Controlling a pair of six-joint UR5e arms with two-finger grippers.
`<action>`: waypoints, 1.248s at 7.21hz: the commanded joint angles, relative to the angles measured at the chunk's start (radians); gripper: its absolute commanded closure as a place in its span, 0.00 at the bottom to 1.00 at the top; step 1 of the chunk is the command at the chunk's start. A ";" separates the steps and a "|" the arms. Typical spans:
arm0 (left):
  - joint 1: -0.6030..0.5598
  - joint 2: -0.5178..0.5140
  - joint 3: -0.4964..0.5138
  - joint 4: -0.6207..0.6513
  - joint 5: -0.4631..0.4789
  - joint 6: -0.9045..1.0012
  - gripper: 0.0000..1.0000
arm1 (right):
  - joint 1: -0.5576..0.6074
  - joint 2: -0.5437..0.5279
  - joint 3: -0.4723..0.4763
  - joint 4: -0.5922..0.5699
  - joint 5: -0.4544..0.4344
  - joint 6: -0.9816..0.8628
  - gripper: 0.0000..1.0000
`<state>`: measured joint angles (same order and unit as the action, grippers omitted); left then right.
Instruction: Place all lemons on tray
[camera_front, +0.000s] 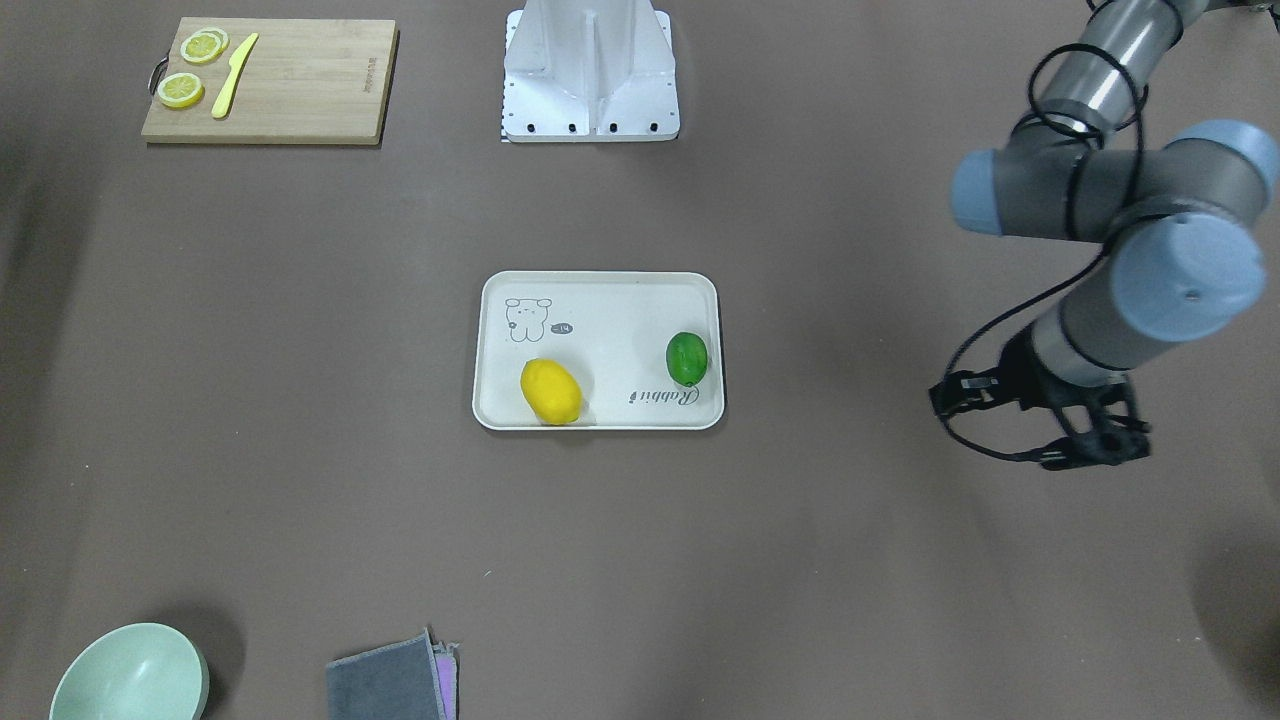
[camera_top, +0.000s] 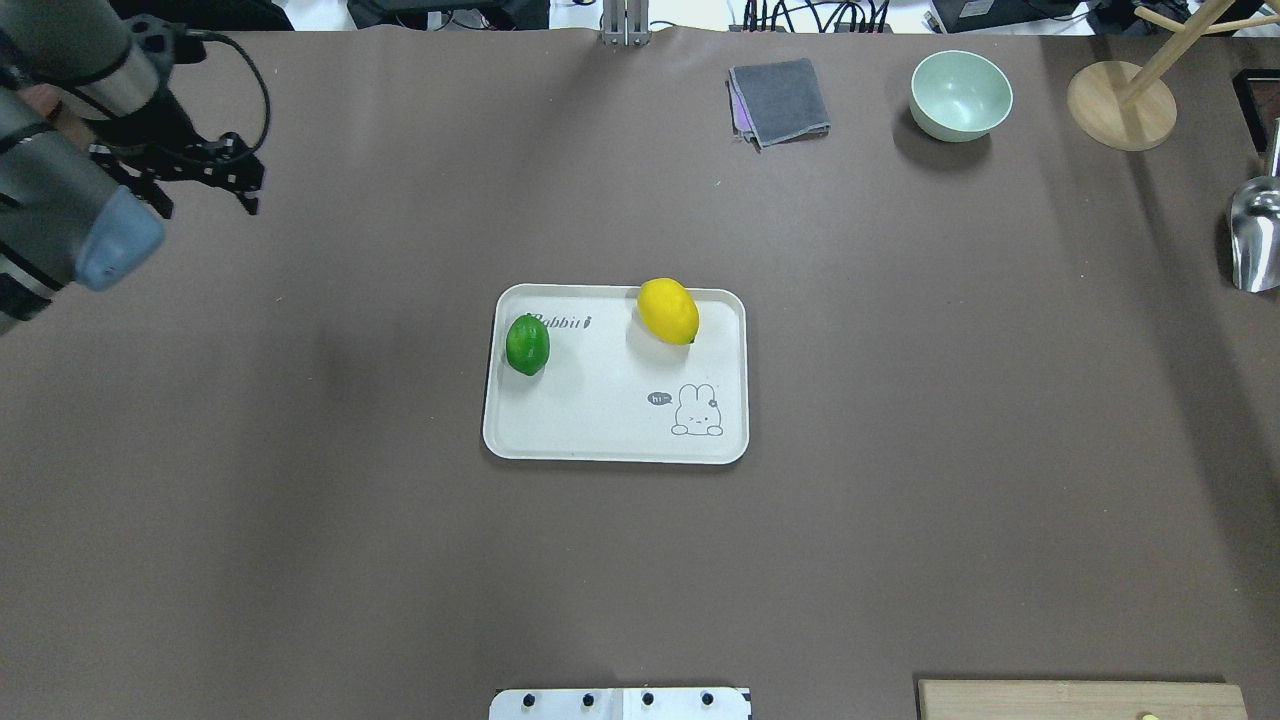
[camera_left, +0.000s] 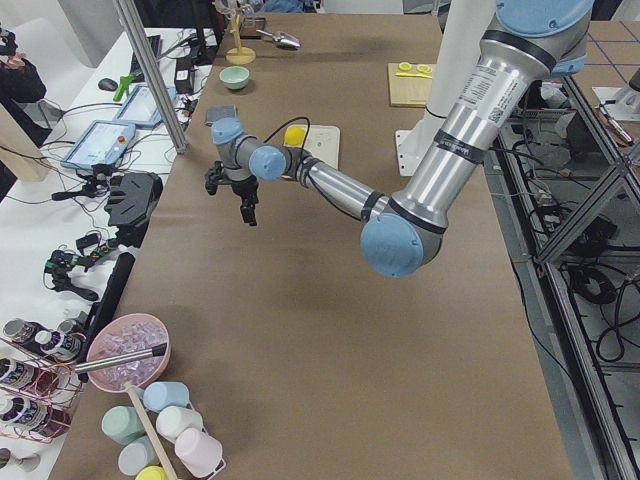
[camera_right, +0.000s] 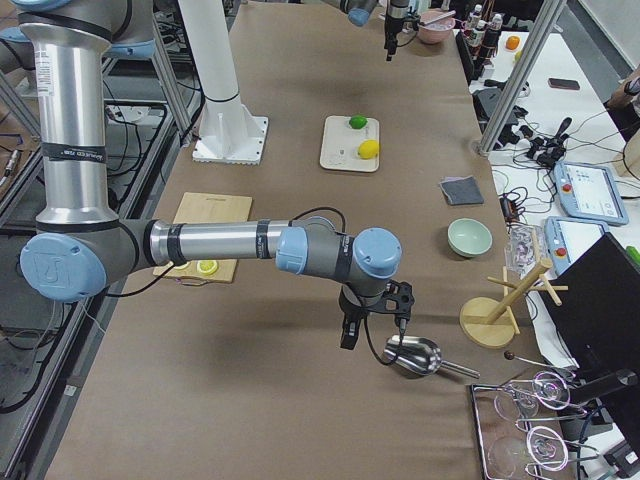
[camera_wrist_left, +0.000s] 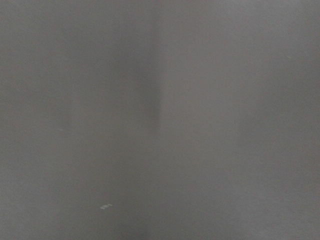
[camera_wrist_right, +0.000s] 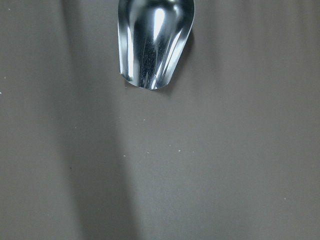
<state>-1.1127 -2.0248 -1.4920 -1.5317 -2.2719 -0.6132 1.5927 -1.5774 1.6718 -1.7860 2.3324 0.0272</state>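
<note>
Left gripper hangs above bare table well off to the robot's left of the tray, its jaws spread apart with nothing between them. Right gripper hovers just beside a metal scoop at the table's other end; it is open. Inside the tray, apart from each other, lie both fruits. The yellow lemon rests against the rim on the long side farther from the robot. The green lemon sits at the end toward the robot's left, just beside the grey "Rabbit" script. Off the tray, a wooden cutting board carries two lemon slices and a yellow knife. A pale green bowl stands near a folded grey cloth.
</note>
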 joint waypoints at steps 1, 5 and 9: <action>-0.164 0.136 -0.002 0.054 -0.023 0.311 0.03 | 0.013 0.011 0.000 -0.018 -0.010 -0.013 0.01; -0.341 0.326 -0.013 0.151 -0.029 0.603 0.02 | 0.012 0.022 0.000 -0.012 -0.016 0.000 0.01; -0.546 0.490 -0.117 0.265 -0.034 0.712 0.02 | -0.010 0.022 -0.004 -0.012 -0.015 0.007 0.00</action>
<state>-1.5778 -1.5814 -1.5957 -1.2896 -2.3033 0.0600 1.5899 -1.5557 1.6714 -1.7981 2.3190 0.0330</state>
